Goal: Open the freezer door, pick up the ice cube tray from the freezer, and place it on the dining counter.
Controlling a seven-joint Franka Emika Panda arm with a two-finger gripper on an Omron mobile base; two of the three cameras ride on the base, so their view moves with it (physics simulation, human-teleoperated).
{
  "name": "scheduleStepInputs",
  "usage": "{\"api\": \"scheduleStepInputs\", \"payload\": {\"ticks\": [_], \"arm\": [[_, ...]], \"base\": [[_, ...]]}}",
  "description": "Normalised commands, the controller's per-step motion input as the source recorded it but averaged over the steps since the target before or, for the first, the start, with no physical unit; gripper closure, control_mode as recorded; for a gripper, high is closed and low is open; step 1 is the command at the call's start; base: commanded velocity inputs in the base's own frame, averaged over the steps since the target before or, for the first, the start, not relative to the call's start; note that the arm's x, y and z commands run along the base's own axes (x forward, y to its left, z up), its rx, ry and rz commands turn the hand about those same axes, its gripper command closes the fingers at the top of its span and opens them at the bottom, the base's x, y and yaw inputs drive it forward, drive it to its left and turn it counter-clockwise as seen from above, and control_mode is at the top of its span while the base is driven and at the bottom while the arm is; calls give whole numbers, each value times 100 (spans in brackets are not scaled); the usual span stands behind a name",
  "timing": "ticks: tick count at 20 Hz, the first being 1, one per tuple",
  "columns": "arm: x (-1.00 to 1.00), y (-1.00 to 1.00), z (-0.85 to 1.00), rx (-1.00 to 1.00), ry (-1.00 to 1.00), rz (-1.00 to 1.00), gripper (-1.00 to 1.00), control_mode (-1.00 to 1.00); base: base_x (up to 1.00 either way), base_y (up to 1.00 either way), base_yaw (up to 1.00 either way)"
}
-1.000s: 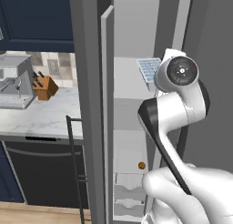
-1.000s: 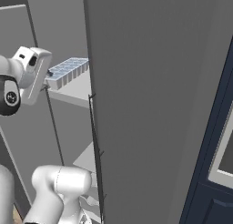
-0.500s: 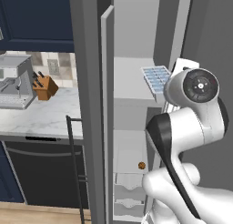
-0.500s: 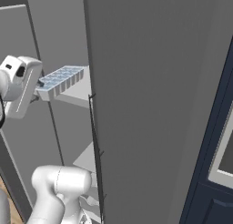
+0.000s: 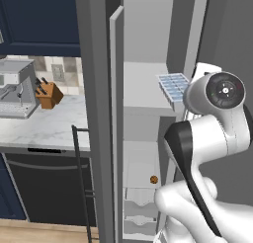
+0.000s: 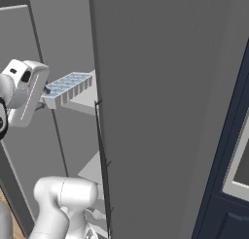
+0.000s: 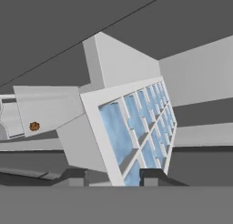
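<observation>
The small flat white ice cube tray [image 5: 173,86] [image 6: 68,86] [image 7: 138,131], two rows of pale blue cubes, sits clamped at its near end between the two dark jaws of the white arm's gripper [image 7: 111,175], held level just off the front edge of a light grey shelf [image 5: 141,86] inside the tall narrow dark grey freezer [image 5: 148,44]. The flat freezer door [image 5: 96,113] stands open. One small round brown item [image 5: 153,179] [image 7: 34,126] lies on a lower shelf above stacked drawers [image 5: 139,215].

white ice cube tray [image 7: 136,127] with pale blue cubes; dark grey freezer door [image 5: 96,113]; light grey shelves.
</observation>
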Motion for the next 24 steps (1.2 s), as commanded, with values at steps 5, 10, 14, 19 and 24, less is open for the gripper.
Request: {"api": "scheduleStepInputs", "payload": {"ticks": [5, 10, 14, 19, 24], "arm": [[0, -7, 0, 0, 0, 0, 100, -100], [0, 0, 0, 0, 0, 0, 100, 100], [0, 0, 0, 0, 0, 0, 100, 100], [0, 0, 0, 0, 0, 0, 100, 100], [0, 0, 0, 0, 0, 0, 100, 100]], "base": [[0, 0, 0], [-24, 0, 1], [-59, 0, 12], [-63, 0, 28], [-44, -3, 32]]}}
